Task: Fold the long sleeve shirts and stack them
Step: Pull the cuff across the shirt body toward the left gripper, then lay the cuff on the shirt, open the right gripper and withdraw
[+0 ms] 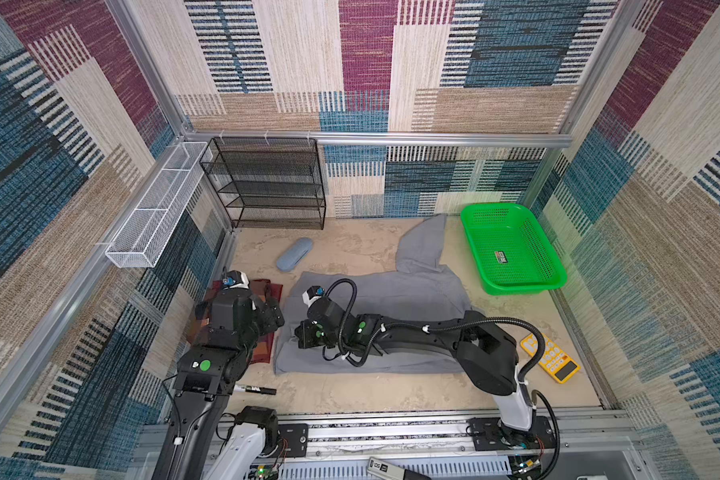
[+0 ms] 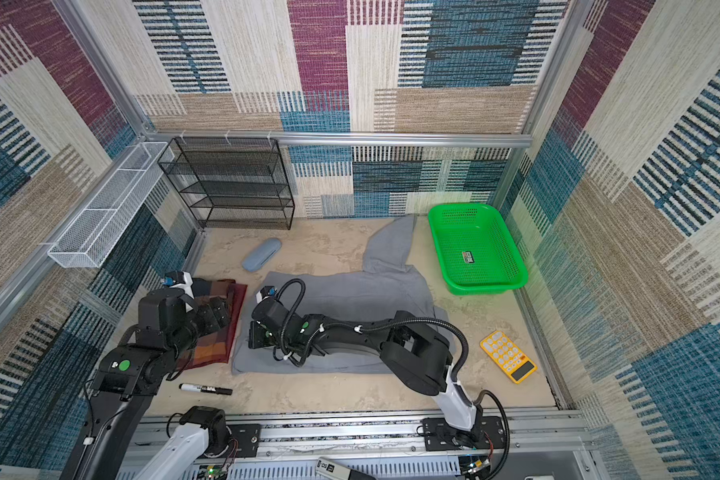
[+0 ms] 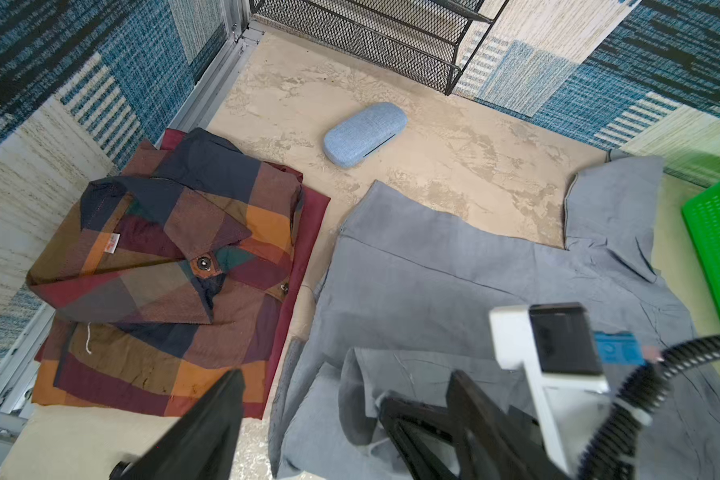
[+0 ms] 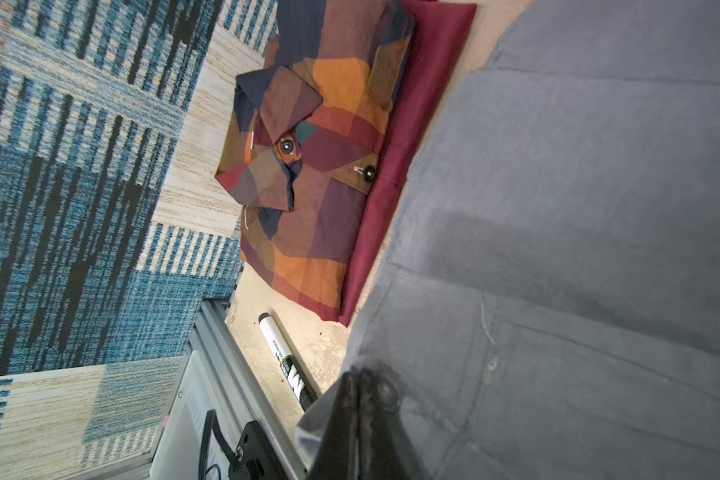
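Grey shirt (image 4: 578, 208), edge pinched by right gripper (image 4: 360, 380)

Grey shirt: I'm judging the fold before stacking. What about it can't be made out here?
- Plain grey cloth shirt, middle of the floor: the right arm lies over it in both top views.
- Whether the right end effector pinches its hem: in the right wrist view the shut tips hide the contact.
- Folded maroon, orange and navy plaid shirt beside it: mostly under the left arm in both top views.

Robot lab test cell: aluminium frame (image 1: 433, 139), carpet-patterned wall panels (image 1: 366, 50), arm mounting rail (image 1: 391, 434).
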Robot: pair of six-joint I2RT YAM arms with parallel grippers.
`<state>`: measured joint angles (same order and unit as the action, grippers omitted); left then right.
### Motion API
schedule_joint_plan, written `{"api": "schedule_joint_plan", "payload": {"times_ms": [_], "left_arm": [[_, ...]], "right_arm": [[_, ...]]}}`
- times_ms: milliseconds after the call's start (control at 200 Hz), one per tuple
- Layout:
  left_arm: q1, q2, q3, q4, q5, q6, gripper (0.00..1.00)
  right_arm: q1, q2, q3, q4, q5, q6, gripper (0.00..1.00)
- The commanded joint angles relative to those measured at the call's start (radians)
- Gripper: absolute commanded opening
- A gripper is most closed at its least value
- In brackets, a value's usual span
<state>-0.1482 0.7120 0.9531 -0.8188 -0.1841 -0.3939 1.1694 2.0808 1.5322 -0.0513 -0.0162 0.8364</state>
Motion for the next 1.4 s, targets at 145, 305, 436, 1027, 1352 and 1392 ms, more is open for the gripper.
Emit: {"api": "schedule_joint_plan", "payload": {"times_ms": [145, 305, 436, 1027, 1352, 1392], "left_arm": [[0.001, -0.015, 0.000, 0.007, -0.032, 0.004, 0.82], [0.001, -0.010, -0.004, 0.011, -0.010, 0.006, 0.84], [0.001, 0.048, 0.002, 0.011, 0.091, -0.009, 0.84], [-0.167, 0.491, -0.171, 0.187, 0.343, -0.278, 0.80], [-0.172, 0.514, -0.102, 0.126, 0.341, -0.277, 0.81], [-0.177, 0.511, -0.058, 0.106, 0.328, -0.269, 0.81]], "right_arm": [[0.008, -0.019, 0.037, 0.039, -0.081, -0.066, 0.49], [0.010, -0.120, 0.041, -0.099, -0.053, -0.131, 0.63], [-0.021, -0.312, -0.162, -0.116, 0.035, -0.146, 0.63], [-0.422, -0.776, -1.022, -0.008, -0.008, 0.072, 0.61], [-0.459, -0.913, -1.116, -0.085, -0.063, 0.125, 0.60], [-0.459, -0.944, -1.095, -0.116, -0.071, 0.113, 0.60]]}}
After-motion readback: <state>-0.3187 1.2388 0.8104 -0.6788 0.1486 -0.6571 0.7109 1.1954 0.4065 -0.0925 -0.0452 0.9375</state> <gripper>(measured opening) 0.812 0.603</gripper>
